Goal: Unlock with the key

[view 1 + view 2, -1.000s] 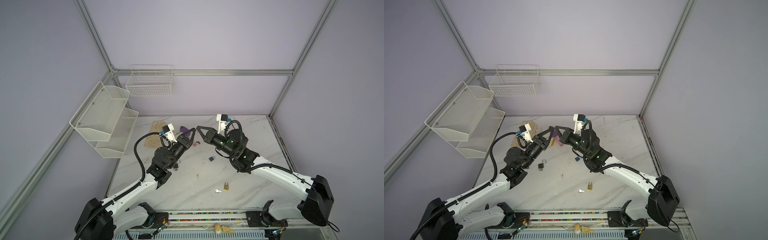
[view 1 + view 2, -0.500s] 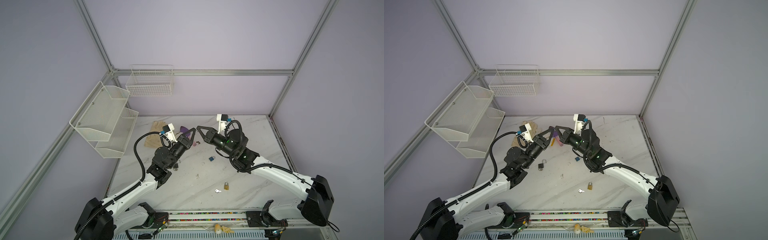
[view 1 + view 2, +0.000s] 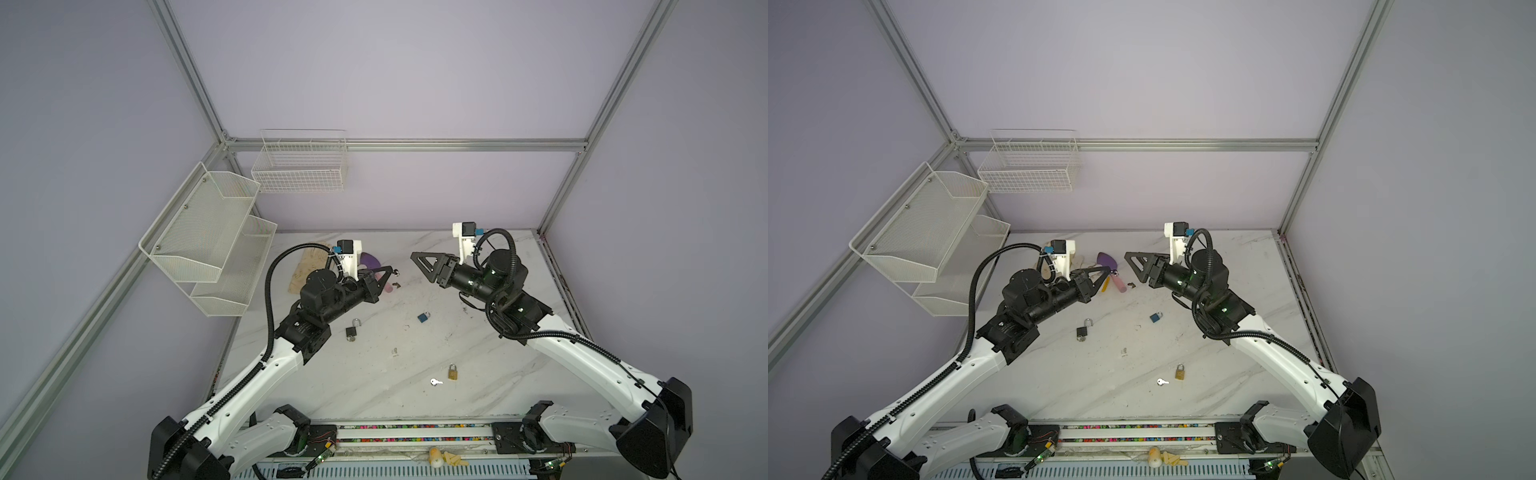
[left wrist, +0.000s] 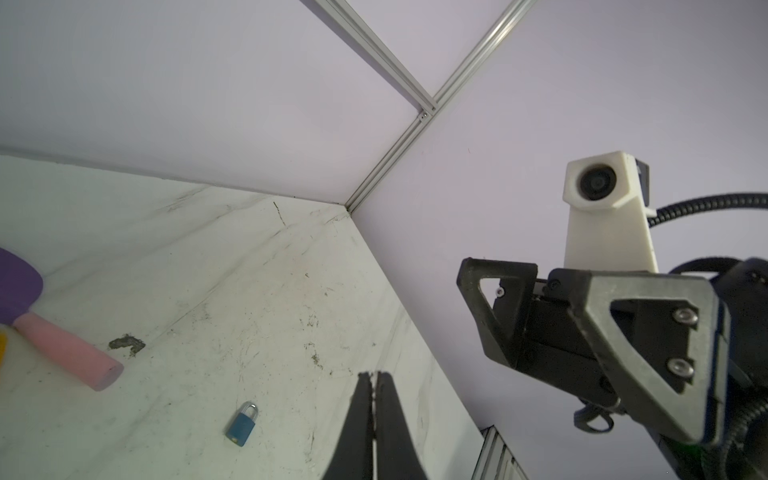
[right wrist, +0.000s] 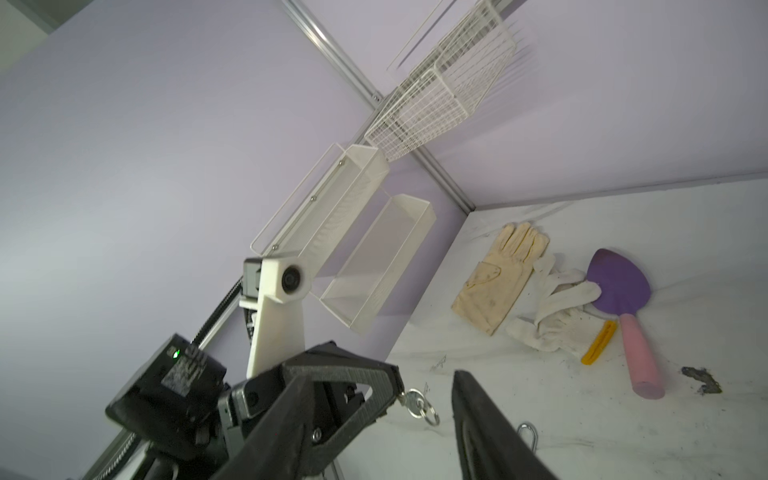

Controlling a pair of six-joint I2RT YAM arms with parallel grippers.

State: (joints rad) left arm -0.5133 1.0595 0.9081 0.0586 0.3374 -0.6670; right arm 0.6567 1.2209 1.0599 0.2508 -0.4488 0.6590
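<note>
- First, on the left side, the black padlock (image 3: pixel 352 331) is seen lying flat on the surface (image 3: pixel 374 407). It is close under the left arm, and its loop is pointed toward the back wall.
- Next, the left tool (image 3: pixel 388 270) is held up in the air over the back part of the surface. It is clenched tight, and the key (image 5: pixel 409 397) is pinched at its tip.
- The ring end of the key is seen poking out past the tip, toward the right tool. The other end is hidden between the fingers, so which way the blade points cannot be told.
- In the middle, the blue padlock (image 3: pixel 424 317) is found lying flat. It is lower down and nearer the robot than both tools.
- Then the right tool (image 3: pixel 422 264) is met. Its jaws are spread apart and nothing is held. It is pointed at the key but is not touching it.
- Further right and nearer the front, a loose silver key (image 3: pixel 434 381) and a brass padlock (image 3: pixel 453 372) are laid just beside each other.
- Which lock is meant cannot be told. The key will likely be brought down to one, and the black one is nearest the left arm.
- Plenty of bare room is seen around all three locks. The surface edges and walls are well away.
</note>
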